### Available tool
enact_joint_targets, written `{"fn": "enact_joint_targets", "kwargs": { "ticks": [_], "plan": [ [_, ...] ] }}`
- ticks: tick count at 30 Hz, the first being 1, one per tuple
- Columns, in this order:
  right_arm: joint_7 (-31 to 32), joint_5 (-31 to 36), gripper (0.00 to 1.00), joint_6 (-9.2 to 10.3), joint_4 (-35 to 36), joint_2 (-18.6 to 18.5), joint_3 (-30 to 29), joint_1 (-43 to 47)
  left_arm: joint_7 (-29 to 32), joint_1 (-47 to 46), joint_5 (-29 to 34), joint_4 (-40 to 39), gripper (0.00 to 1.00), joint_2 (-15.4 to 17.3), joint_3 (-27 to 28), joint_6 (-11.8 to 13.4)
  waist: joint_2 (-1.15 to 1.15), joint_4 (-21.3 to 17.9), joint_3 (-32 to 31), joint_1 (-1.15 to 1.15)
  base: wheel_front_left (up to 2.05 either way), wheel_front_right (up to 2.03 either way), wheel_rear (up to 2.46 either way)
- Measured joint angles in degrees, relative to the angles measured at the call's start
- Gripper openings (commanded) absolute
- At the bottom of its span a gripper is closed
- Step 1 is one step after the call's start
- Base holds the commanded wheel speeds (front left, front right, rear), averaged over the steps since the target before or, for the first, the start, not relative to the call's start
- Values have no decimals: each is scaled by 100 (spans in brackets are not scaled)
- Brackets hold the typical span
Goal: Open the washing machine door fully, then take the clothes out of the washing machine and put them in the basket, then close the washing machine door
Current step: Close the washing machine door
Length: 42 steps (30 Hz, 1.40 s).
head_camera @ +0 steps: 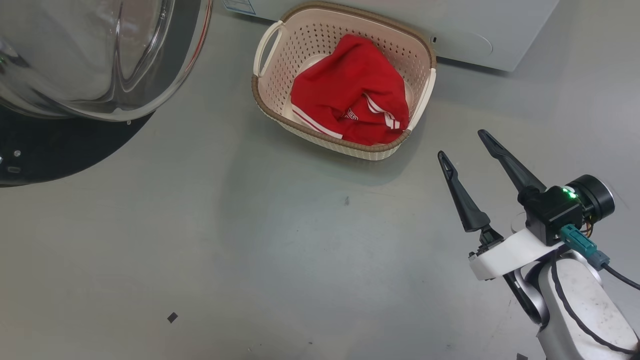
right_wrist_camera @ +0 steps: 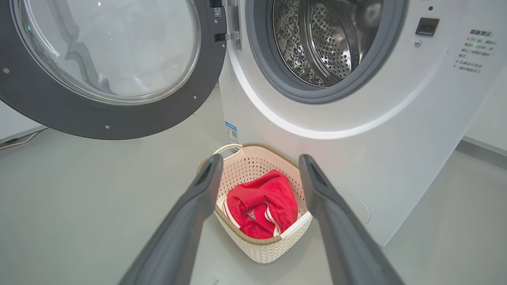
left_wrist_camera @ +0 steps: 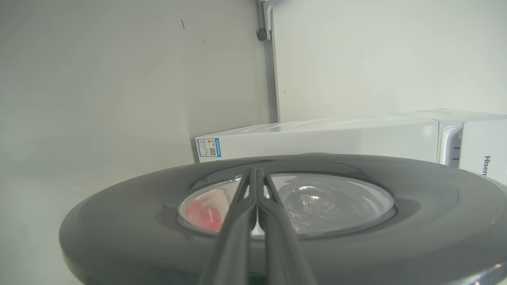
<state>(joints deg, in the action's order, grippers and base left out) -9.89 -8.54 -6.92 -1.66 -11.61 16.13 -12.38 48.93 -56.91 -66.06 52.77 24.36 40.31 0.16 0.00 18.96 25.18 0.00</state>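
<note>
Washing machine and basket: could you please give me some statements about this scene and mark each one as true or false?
1. The clothes lie inside the basket. True.
2. The washing machine door is closed. False: the washing machine door stands open, exposing the drum.
3. The right hand is open and holds nothing. True.
4. The left hand is open. False: the left hand is shut, its fingers pressed together.
5. Red fabric lies in the drum. False: the visible part of the drum is bare.
</note>
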Motion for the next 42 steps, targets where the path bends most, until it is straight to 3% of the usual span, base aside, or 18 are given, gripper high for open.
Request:
{"fn": "enact_joint_targets", "kwargs": {
  "ticks": [7,13,24,42],
  "plan": [
    [-11,-56,100,1,-58,3,-29,1,413,71,-101,62,0,-77,-86,-57,0,68,-53,0,0,0,0],
    [-64,-107,100,1,-126,36,-29,2,778,244,-154,64,0,-153,-155,-255,0,120,-159,0,0,0,0],
    [-152,-164,100,1,-216,110,-18,3,1533,398,-453,-43,0,-680,-338,-578,0,217,-393,0,0,0,0],
    [-203,-247,100,27,-326,230,34,121,2153,1001,-929,-566,0,-1333,-331,-703,0,279,-720,0,0,0,0]
  ]
}}
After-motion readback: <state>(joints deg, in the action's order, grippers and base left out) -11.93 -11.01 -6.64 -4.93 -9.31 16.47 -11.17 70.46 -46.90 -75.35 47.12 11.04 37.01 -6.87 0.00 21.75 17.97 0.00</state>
